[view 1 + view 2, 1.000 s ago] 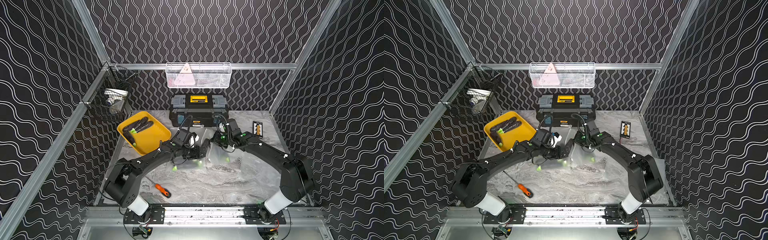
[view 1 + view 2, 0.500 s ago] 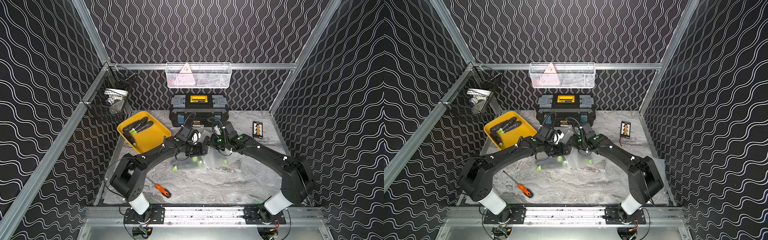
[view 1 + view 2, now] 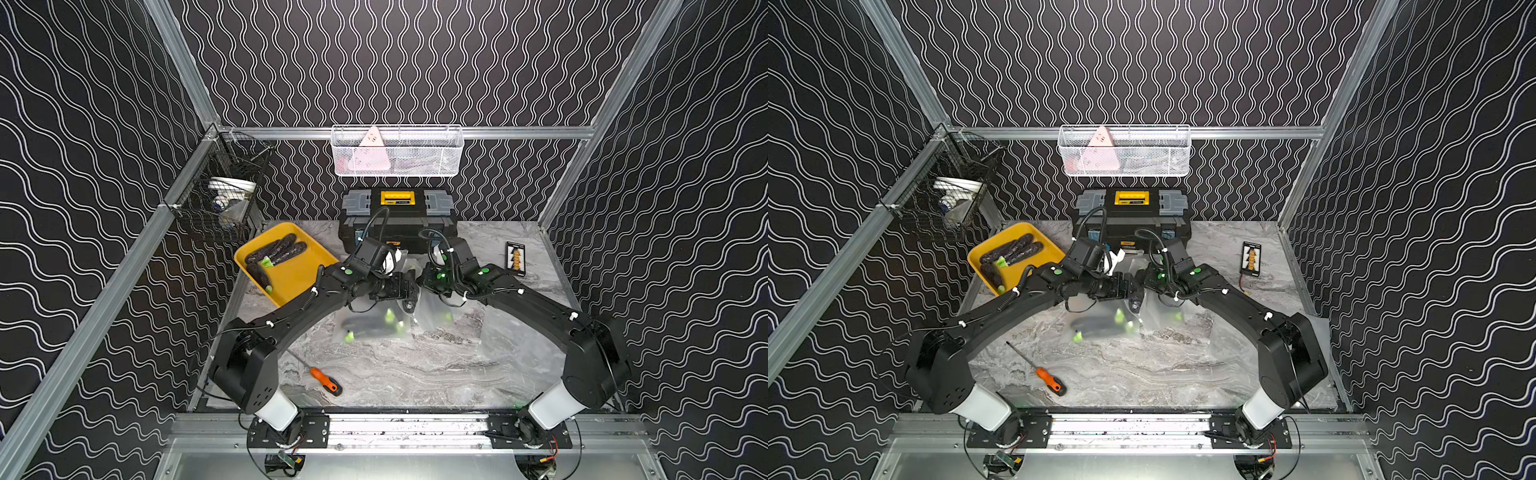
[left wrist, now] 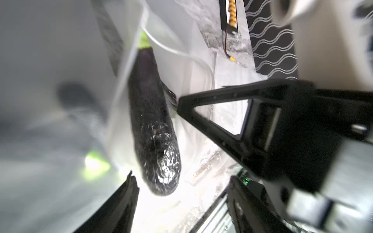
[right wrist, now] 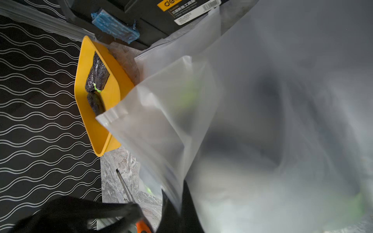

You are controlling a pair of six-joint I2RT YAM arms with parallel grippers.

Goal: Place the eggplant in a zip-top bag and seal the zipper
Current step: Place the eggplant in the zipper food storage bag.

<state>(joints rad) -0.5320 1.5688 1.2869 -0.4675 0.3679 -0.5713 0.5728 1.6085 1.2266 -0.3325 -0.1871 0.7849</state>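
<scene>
The left tool (image 4: 181, 178) stood wide, the eggplant (image 4: 153, 125) loose ahead of it, seemingly partway inside the zip-top bag (image 5: 161, 113), though blur hid the rim. The right tool (image 5: 176, 201) pinched the bag's edge; should that film slip, the eggplant could roll onto the desk (image 3: 415, 365).

Black toolbox (image 3: 398, 216), yellow latch, back centre against wall. White mesh basket (image 3: 415, 153) on back rail above it, pink triangular item (image 3: 370, 149) inside. Black wire basket (image 3: 220, 195) on left rail, white container inside. Yellow tray (image 3: 299, 274) left of toolbox, on marble tabletop (image 3: 415, 374). Orange-handled screwdriver (image 3: 326, 380) lying flat, front left. Black connector board (image 3: 515, 257), yellow sockets, back right.
</scene>
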